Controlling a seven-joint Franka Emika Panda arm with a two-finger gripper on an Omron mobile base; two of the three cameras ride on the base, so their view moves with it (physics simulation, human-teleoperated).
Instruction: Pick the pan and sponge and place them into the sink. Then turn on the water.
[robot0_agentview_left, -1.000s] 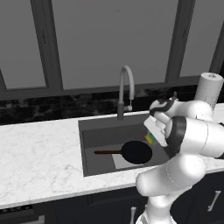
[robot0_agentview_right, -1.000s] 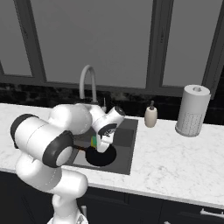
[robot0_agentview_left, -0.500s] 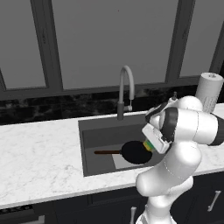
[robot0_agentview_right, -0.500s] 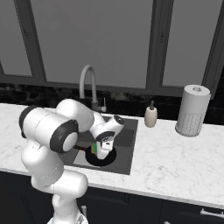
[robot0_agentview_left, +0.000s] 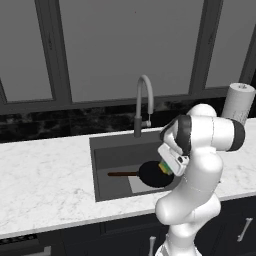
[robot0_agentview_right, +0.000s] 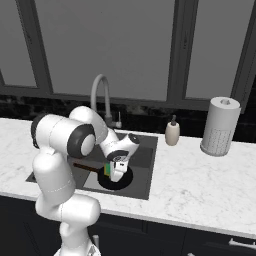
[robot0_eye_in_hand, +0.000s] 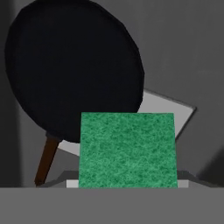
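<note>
The black pan (robot0_agentview_left: 151, 174) lies flat in the sink (robot0_agentview_left: 107, 156), its brown handle (robot0_agentview_left: 122, 174) pointing left. My gripper (robot0_agentview_left: 168, 165) is down in the basin at the pan's right edge, shut on the sponge (robot0_agentview_left: 164, 167). From the right base view the sponge (robot0_agentview_right: 107, 171) shows green and yellow beside the hand, over the pan (robot0_agentview_right: 116, 180). Looking along the hand, the green sponge (robot0_eye_in_hand: 127, 148) covers the fingertips, with the pan (robot0_eye_in_hand: 74, 65) and the lighter floor patch (robot0_eye_in_hand: 170, 113) beyond it. The gooseneck faucet (robot0_agentview_left: 143, 101) stands behind the sink, with no water running.
A soap bottle (robot0_agentview_right: 172, 132) and a paper towel roll (robot0_agentview_right: 220, 126) stand on the marble counter (robot0_agentview_right: 200, 185) right of the sink. Dark windows and a black backsplash rise behind. The sink walls enclose the hand closely.
The hand has swung forward and dropped lower into the sink with the sponge, ending over the pan's right edge. The pan has not moved.
</note>
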